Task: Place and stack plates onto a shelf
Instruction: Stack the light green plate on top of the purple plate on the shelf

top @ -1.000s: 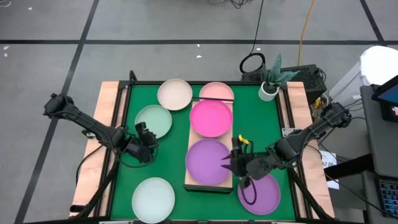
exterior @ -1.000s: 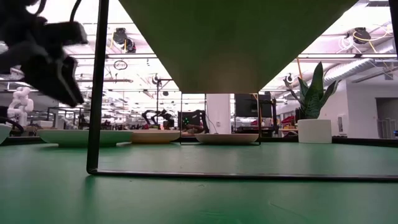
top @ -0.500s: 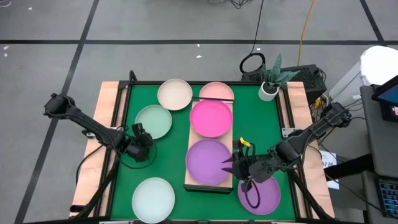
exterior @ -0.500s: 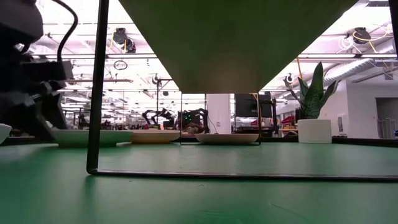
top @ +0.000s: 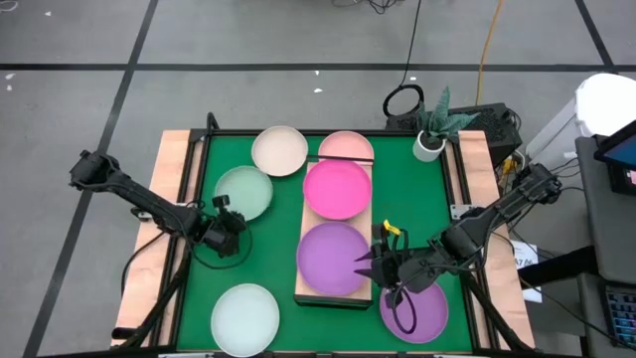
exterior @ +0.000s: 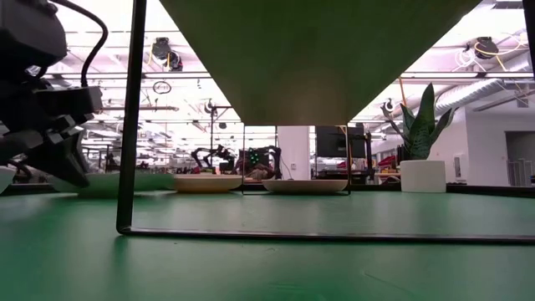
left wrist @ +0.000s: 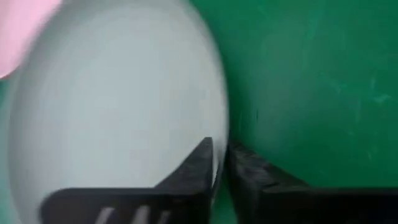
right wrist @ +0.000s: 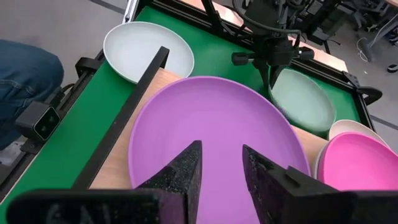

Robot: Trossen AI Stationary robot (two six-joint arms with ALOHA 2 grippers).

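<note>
Shelf: a long light-wood board on the green table, lying lengthwise down the middle of the mat.
Plates on the shelf: a magenta plate on the far half and a purple plate on the near half, side by side along the board.
Plates off the shelf: a cream plate and a pale pink plate beyond the shelf's far end; a mint green plate left of the shelf; a pale blue-white plate near the shelf's near-left corner; a second purple plate right of the shelf's near end.
Left gripper: left of the shelf, at the near rim of the mint green plate; in the left wrist view its fingers are pressed close on either side of that plate's rim, pinching it.
Right gripper: at the shelf's right edge, over the edge of the purple plate on the board; its fingers stand apart above that plate, nothing between them.
Plant: a potted plant beyond the shelf, at the table's far right corner.
</note>
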